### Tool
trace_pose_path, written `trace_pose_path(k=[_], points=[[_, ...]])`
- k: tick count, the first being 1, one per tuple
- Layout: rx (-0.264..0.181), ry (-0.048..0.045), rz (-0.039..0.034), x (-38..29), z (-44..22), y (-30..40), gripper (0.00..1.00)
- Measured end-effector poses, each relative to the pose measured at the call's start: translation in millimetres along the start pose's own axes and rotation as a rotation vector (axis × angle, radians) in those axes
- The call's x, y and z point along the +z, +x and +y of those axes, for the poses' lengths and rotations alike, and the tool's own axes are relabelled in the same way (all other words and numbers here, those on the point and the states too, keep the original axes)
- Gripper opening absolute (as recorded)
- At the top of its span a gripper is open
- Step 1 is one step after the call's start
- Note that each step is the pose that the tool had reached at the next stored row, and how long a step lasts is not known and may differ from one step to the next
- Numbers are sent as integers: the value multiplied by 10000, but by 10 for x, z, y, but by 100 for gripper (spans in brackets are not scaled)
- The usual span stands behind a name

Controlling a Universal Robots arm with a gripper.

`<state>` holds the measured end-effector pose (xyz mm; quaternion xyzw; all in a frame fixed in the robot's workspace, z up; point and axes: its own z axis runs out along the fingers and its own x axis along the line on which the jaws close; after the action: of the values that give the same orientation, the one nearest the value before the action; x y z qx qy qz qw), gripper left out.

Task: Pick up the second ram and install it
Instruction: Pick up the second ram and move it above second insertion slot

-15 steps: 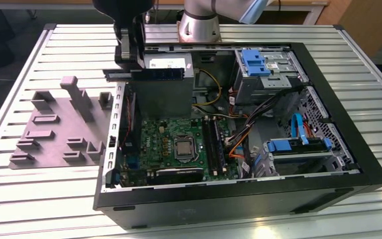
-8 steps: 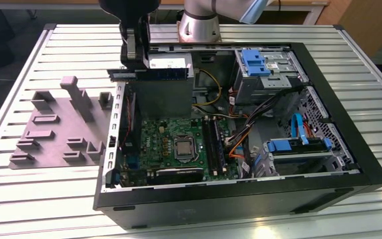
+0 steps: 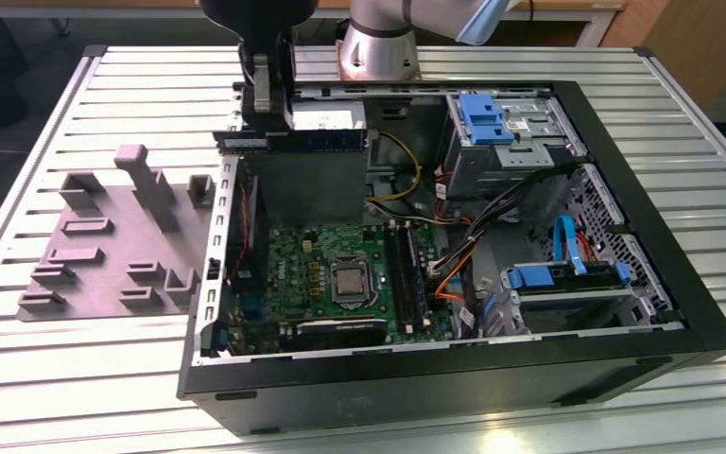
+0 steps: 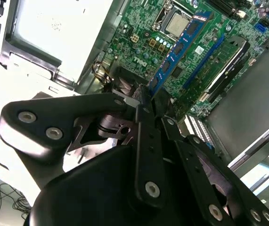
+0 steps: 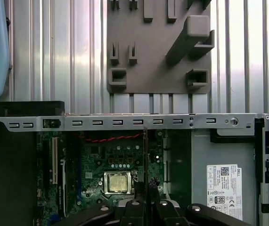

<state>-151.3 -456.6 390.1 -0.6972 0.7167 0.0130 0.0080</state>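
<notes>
The gripper (image 3: 268, 128) is clamping the ram (image 3: 319, 140) across its flat faces; it is looking light, stiff, fragile, so the chips are needing gentle pressure.

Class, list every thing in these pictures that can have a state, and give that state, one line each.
computer case: lying on its side, side panel off, open.
second ram: gripped, held level in the air over the computer case, not in a socket.
end effector: shut on the second ram.
processor: seated in its socket, uncovered.
fixture block: flat on the table, beside the computer case.
</notes>
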Motion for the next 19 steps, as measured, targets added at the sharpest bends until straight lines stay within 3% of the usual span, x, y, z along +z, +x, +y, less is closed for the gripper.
trace_pose_path(k=[19], points=[[0, 0, 0, 0, -185, -5, 14]])
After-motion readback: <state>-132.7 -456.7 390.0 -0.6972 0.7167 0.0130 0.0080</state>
